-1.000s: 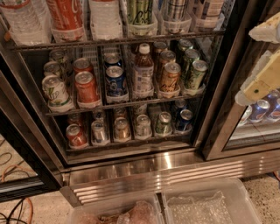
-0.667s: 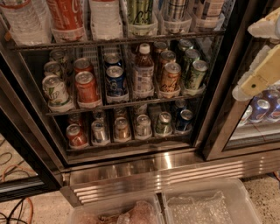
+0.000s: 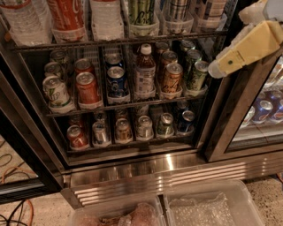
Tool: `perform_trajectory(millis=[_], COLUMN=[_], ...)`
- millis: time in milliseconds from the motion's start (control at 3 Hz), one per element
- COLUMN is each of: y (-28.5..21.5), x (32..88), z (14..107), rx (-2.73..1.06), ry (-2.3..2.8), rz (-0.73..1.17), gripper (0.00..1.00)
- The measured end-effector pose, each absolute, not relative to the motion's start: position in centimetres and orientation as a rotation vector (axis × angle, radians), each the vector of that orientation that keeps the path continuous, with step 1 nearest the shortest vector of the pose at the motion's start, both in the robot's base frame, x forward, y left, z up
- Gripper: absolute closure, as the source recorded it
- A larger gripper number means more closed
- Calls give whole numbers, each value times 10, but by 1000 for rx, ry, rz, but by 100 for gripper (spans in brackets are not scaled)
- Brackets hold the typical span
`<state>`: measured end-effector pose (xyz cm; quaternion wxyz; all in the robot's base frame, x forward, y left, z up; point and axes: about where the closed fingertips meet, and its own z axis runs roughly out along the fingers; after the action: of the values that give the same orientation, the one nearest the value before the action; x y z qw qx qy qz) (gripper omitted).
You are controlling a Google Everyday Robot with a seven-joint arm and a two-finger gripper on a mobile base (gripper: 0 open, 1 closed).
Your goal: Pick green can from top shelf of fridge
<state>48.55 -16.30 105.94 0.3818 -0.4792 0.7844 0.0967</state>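
Step in hand: approach. The green can (image 3: pixel 141 12) stands on the top shelf (image 3: pixel 88 44) of the fridge (image 3: pixel 146 170), in a pale lane tray. A white bottle (image 3: pixel 105 17) is on its left and a striped can (image 3: pixel 177 9) on its right. The can's upper part is cut off by the edge of the view.

I judge the neighbours to be close. I would therefore bring the tool in straight from the front, centred on the can and above the tray lip, and grip the body only. Keep clear of the door post (image 3: pixel 221 114).

The tool (image 3: pixel 247 46) hangs at upper right, in front of the door post. It is well apart from the can and about level with the shelf rail, slanting down and to the left. It is open. Nothing shows in its grip.
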Motion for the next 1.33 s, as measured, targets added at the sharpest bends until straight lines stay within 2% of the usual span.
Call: perform_trajectory(millis=[667,1333], y=[-110,-103], x=[501,503], z=[1091,1093], rx=[-1123,-1087], ry=[1860,1844], rz=[391,410], gripper=[0,0])
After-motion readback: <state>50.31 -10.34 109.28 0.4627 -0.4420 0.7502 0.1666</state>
